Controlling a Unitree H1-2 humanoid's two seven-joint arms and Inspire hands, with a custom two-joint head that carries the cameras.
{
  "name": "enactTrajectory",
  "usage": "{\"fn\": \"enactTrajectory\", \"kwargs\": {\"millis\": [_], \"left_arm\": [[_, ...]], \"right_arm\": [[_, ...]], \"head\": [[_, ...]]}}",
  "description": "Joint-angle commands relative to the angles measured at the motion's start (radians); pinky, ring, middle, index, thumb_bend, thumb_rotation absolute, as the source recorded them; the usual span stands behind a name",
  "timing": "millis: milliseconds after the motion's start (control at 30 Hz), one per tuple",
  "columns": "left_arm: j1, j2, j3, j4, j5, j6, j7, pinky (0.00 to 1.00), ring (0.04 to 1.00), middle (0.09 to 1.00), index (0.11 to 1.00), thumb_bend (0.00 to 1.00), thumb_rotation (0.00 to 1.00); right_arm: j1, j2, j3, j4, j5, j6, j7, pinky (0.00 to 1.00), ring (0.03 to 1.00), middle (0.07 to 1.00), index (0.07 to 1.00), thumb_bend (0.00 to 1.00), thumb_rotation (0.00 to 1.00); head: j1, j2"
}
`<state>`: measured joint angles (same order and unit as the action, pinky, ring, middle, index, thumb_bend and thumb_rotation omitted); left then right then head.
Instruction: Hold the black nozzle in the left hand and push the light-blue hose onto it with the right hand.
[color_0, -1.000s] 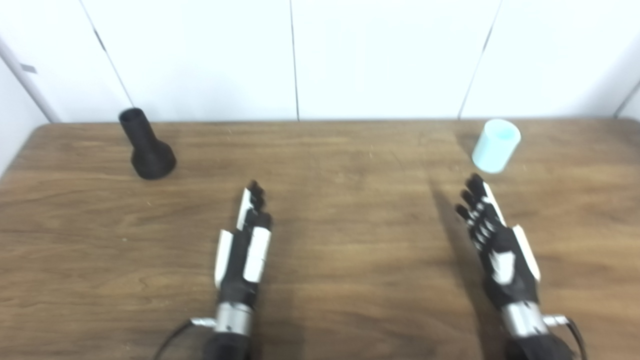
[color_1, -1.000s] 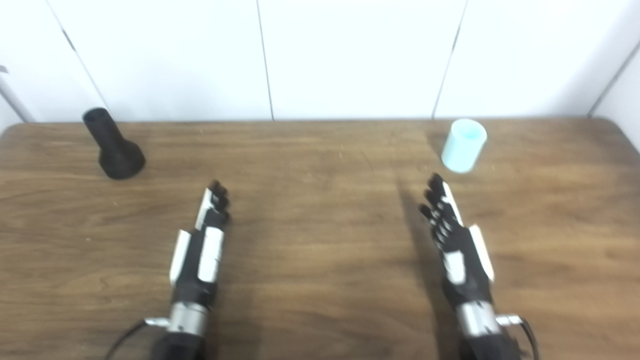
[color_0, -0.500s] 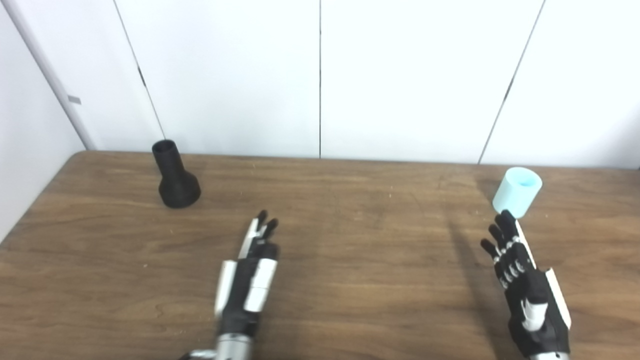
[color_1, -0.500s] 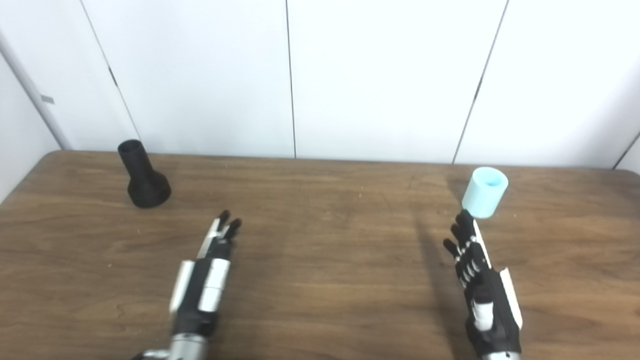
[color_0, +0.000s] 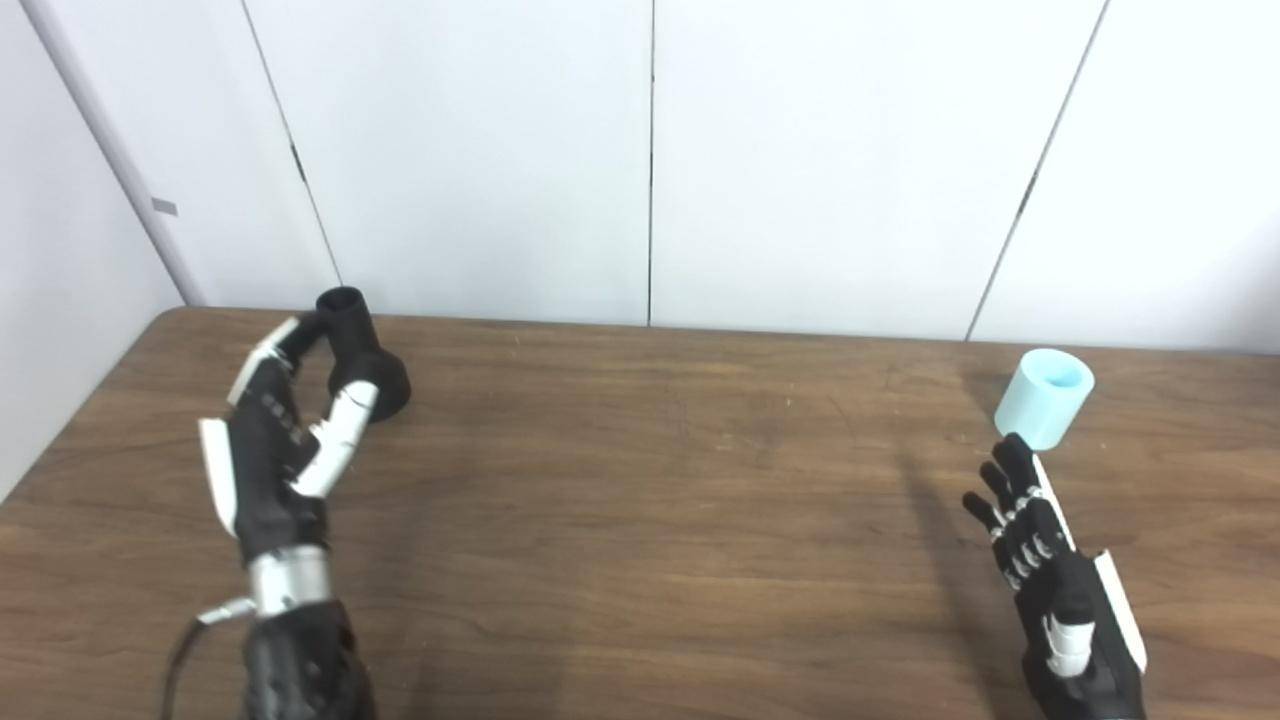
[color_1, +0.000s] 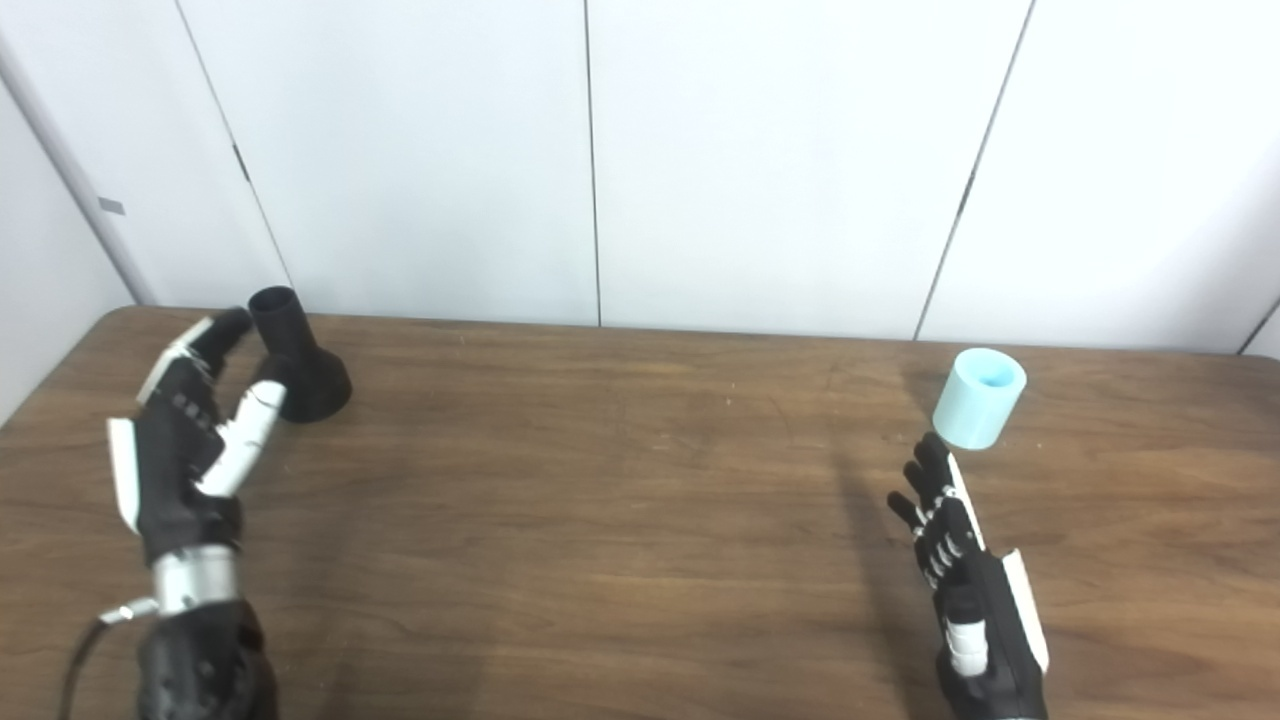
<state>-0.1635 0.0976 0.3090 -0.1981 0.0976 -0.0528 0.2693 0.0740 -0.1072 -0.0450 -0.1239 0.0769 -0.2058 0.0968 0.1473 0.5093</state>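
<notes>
The black nozzle (color_0: 362, 355) stands upright on its wide base at the far left of the wooden table (color_0: 650, 500), narrow neck up. My left hand (color_0: 280, 435) is raised just in front and left of it, partly closed, fingers and thumb curved toward the neck, not closed on it. The light-blue hose piece (color_0: 1044, 397), a short cylinder, stands upright at the far right. My right hand (color_0: 1050, 560) is open below it, fingers pointing up at it, tips close to its base.
White wall panels (color_0: 650, 150) rise straight behind the table's back edge. The table's left edge runs close to the left hand. Bare wood lies between the two hands.
My left hand has swung from the table's middle up and left to the nozzle, fingers curved. The right hand has hardly moved. The camera tilted up earlier.
</notes>
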Motion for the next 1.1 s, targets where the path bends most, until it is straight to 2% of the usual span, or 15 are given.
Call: {"fn": "enactTrajectory", "kwargs": {"millis": [0, 33, 100, 233, 467, 500, 567, 600, 700, 900, 1067], "left_arm": [[-0.048, 0.056, 0.022, 0.009, -0.029, -0.015, -0.012, 0.89, 0.872, 0.774, 0.559, 0.51, 0.20], [-0.060, 0.077, 0.034, 0.027, -0.035, -0.013, -0.013, 0.88, 0.874, 0.769, 0.530, 0.50, 0.15], [-0.080, 0.110, 0.046, 0.065, -0.009, 0.000, 0.001, 0.86, 0.869, 0.770, 0.506, 0.50, 0.10], [-0.127, 0.166, 0.046, 0.159, 0.066, 0.027, 0.036, 0.86, 0.890, 0.827, 0.497, 0.50, 0.09], [-0.196, 0.284, -0.036, 0.357, 0.229, 0.048, 0.050, 0.89, 0.926, 0.895, 0.500, 0.51, 0.10], [-0.203, 0.298, -0.048, 0.378, 0.242, 0.047, 0.048, 0.88, 0.932, 0.911, 0.631, 0.62, 0.29], [-0.220, 0.334, -0.082, 0.438, 0.268, 0.030, 0.041, 0.89, 0.936, 0.925, 0.706, 0.69, 0.39], [-0.227, 0.350, -0.100, 0.458, 0.281, 0.026, 0.035, 0.93, 0.942, 0.937, 0.728, 0.73, 0.43], [-0.238, 0.389, -0.154, 0.484, 0.307, 0.048, -0.004, 0.99, 0.970, 0.960, 0.754, 0.79, 0.50], [-0.274, 0.438, -0.230, 0.491, 0.315, 0.204, -0.153, 1.00, 1.000, 1.000, 0.788, 0.89, 0.57], [-0.304, 0.449, -0.244, 0.532, 0.321, 0.233, -0.154, 1.00, 1.000, 1.000, 0.783, 0.92, 0.60]], "right_arm": [[0.036, 0.023, 0.012, 0.042, 0.002, 0.000, -0.007, 0.92, 0.989, 1.000, 1.000, 0.77, 1.00], [0.036, 0.025, 0.011, 0.039, 0.003, 0.003, -0.008, 0.92, 0.988, 1.000, 1.000, 0.77, 1.00], [0.035, 0.026, 0.009, 0.031, 0.005, 0.009, -0.008, 0.91, 0.984, 1.000, 1.000, 0.78, 1.00], [0.035, 0.027, 0.007, 0.017, 0.004, 0.024, -0.009, 0.91, 0.983, 1.000, 1.000, 0.78, 1.00], [0.035, 0.033, 0.004, -0.001, -0.005, 0.045, -0.015, 0.90, 0.965, 1.000, 1.000, 0.78, 1.00], [0.035, 0.034, 0.004, -0.003, -0.007, 0.048, -0.016, 0.89, 0.960, 1.000, 1.000, 0.79, 1.00], [0.034, 0.036, 0.004, -0.003, -0.009, 0.050, -0.018, 0.89, 0.957, 1.000, 1.000, 0.79, 1.00], [0.034, 0.037, 0.005, -0.005, -0.010, 0.052, -0.019, 0.89, 0.956, 1.000, 1.000, 0.79, 1.00], [0.034, 0.039, 0.007, -0.009, -0.013, 0.058, -0.021, 0.89, 0.956, 1.000, 1.000, 0.79, 1.00], [0.038, 0.043, 0.014, -0.018, -0.023, 0.068, -0.024, 0.90, 0.956, 1.000, 1.000, 0.79, 1.00], [0.041, 0.044, 0.015, -0.029, -0.030, 0.082, -0.027, 0.90, 0.957, 1.000, 1.000, 0.77, 1.00]], "head": [[0.000, 0.001], [0.000, 0.012], [0.002, 0.020], [0.001, 0.038], [-0.003, 0.048], [-0.003, 0.048], [-0.005, 0.051], [-0.007, 0.053], [-0.011, 0.057], [-0.014, 0.059], [-0.023, 0.068]]}}
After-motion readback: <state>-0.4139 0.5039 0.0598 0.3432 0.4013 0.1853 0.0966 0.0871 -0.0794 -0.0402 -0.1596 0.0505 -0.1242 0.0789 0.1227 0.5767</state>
